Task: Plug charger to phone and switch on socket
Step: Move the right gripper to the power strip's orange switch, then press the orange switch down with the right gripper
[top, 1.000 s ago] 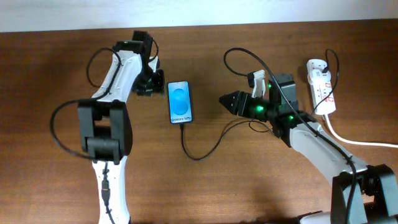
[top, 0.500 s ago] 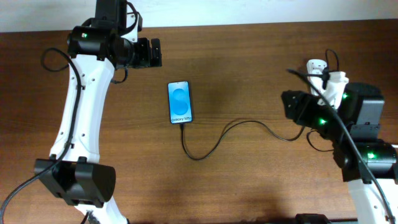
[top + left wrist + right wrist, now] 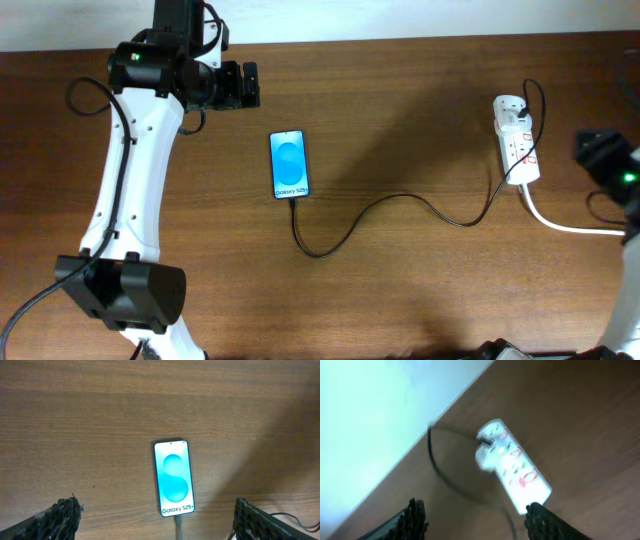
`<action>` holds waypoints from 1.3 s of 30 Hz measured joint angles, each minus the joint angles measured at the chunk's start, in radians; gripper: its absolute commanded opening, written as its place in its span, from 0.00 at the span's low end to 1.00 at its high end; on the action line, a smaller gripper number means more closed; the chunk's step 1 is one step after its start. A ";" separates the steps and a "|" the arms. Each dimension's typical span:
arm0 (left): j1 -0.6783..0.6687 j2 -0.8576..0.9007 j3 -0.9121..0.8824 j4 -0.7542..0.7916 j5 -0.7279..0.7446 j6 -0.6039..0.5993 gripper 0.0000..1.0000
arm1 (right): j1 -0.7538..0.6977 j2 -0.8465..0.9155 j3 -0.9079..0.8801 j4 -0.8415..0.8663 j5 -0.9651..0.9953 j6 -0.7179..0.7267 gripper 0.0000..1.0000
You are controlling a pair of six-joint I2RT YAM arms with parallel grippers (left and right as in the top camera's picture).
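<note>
The phone (image 3: pixel 289 164) lies flat on the wooden table with its blue screen up, and shows again in the left wrist view as the phone (image 3: pixel 173 478). The charger (image 3: pixel 400 198), a thin black cable, has its plug tip (image 3: pixel 178 522) in the phone's bottom edge and curves right to the socket (image 3: pixel 516 138). My left gripper (image 3: pixel 251 86) hangs open above and to the left of the phone, empty. My right gripper (image 3: pixel 480 525) is open and empty just beside the socket (image 3: pixel 512 465), which looks blurred there.
A thick white cord (image 3: pixel 562 224) runs from the socket to the right edge. My right arm (image 3: pixel 610 165) stands at the far right of the table. A pale wall (image 3: pixel 370 410) lies beyond the table's far edge.
My right arm has swung from the table's middle out to the right edge, its jaws widening. My left arm lifted away from the phone a second ago and opened, then stayed still.
</note>
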 measured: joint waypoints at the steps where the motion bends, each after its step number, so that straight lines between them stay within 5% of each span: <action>1: 0.000 0.000 0.000 0.000 0.000 0.000 0.99 | -0.048 0.002 0.011 0.076 -0.008 0.041 0.66; 8: 0.000 0.000 0.000 0.001 0.000 0.000 1.00 | -0.053 0.316 0.110 0.231 -0.023 0.104 0.66; 13: 0.000 0.000 0.000 0.002 0.000 0.000 0.99 | 0.022 0.488 0.404 0.017 0.130 0.010 0.66; 18: 0.000 0.000 0.000 0.000 0.000 0.000 1.00 | 0.105 0.639 0.437 0.005 0.196 -0.037 0.67; 20: 0.000 0.000 0.000 0.000 0.000 0.000 0.99 | 0.107 0.703 0.437 -0.002 0.197 -0.058 0.79; 39: 0.000 0.000 0.000 0.000 0.000 0.000 0.99 | 0.153 0.808 0.437 -0.059 0.301 -0.082 0.83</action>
